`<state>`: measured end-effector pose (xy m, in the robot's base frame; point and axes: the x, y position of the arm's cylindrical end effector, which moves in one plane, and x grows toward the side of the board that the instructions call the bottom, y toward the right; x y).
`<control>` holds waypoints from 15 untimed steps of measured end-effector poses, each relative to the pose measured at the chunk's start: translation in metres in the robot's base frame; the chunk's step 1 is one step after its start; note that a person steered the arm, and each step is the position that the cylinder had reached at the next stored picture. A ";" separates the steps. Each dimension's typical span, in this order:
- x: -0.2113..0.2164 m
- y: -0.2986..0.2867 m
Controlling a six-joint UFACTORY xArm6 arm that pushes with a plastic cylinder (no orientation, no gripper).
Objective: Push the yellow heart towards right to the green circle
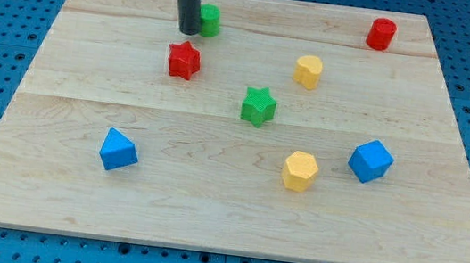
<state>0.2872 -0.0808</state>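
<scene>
Rod comes down from the view's top, tip (189,32) sitting on the wooden board (76,184) and touching, or just about touching, the left side of the green circle (210,21), which it partly hides. No gripper on this arm, so nothing to report as open or closed. Red star (184,60) just below the tip. Two yellow blocks differ in shape: one (308,71) well right of the green circle, the other (300,170) near the view's bottom; the first is the heart. Green star (259,106) mid-board. Red cylinder-like block (380,33) top right. Blue blocks at left (118,149) and right (370,161).
</scene>
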 end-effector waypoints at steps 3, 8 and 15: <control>-0.028 -0.049; -0.040 0.058; 0.071 0.108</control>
<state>0.3578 0.0270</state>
